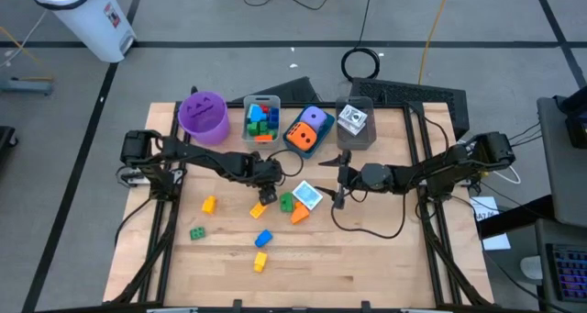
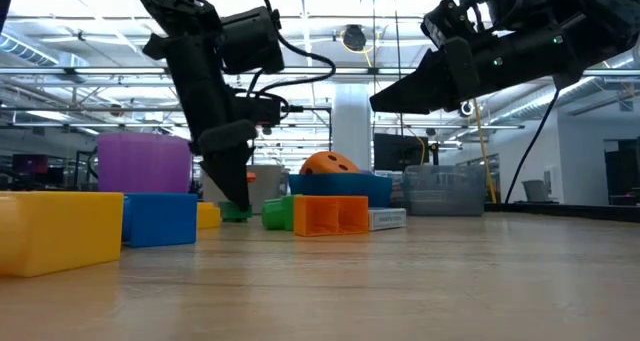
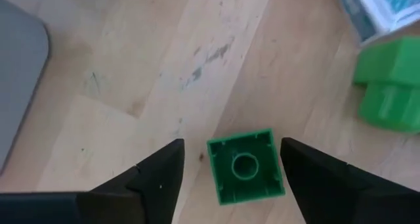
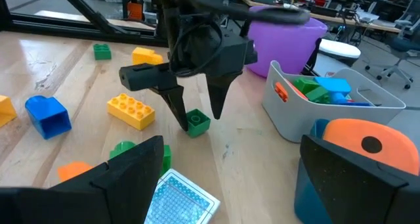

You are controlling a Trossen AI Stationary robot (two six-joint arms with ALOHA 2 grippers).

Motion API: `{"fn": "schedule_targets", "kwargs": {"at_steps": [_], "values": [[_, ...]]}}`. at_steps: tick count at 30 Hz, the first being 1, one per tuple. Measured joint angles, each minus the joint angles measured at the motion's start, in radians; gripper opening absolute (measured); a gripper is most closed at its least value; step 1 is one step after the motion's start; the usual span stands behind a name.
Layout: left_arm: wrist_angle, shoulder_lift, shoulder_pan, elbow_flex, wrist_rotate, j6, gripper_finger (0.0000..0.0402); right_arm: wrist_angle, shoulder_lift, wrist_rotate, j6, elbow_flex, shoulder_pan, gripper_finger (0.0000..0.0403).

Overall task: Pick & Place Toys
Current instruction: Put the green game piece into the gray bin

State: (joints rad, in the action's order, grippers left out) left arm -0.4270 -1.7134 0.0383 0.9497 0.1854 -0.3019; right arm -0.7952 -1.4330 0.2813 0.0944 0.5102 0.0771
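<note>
Near the centre of the high view, our left gripper stands apart astride the small green brick, not yet clamped. We should close squarely on its flat sides, then lift straight. Our right gripper waits with fingers apart, just right of centre.

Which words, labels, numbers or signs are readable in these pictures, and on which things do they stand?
None can be read.
White bin: its label is too small to read.
Printed card: a blue pattern only, no legible text.
Printed cube: its print is too small to read.
</note>
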Motion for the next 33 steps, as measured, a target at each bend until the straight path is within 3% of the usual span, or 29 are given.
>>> {"fn": "schedule_targets", "kwargs": {"at_steps": [8, 19, 24, 27, 33], "values": [[0.009, -0.046, 0.000, 0.000, 0.000, 0.004, 0.0217, 0.000, 0.000, 0.000, 0.000, 0.000, 0.000, 0.0348], [-0.009, -0.002, 0.001, 0.000, -0.001, 0.100, 0.0136, -0.001, 0.000, 0.000, 0.001, 0.000, 0.000, 0.0348], [-0.055, 0.035, 0.018, 0.025, 0.009, 0.140, 0.0146, -0.002, 0.000, 0.000, 0.001, 0.000, 0.000, 0.0348], [-0.160, 0.058, 0.024, 0.094, 0.067, 0.175, 0.0159, -0.002, 0.000, 0.000, 0.002, 0.000, 0.000, 0.0348], [-0.309, 0.074, 0.067, 0.269, 0.287, 0.334, 0.0163, -0.013, 0.000, 0.000, 0.005, 0.000, 0.000, 0.0348]]}}
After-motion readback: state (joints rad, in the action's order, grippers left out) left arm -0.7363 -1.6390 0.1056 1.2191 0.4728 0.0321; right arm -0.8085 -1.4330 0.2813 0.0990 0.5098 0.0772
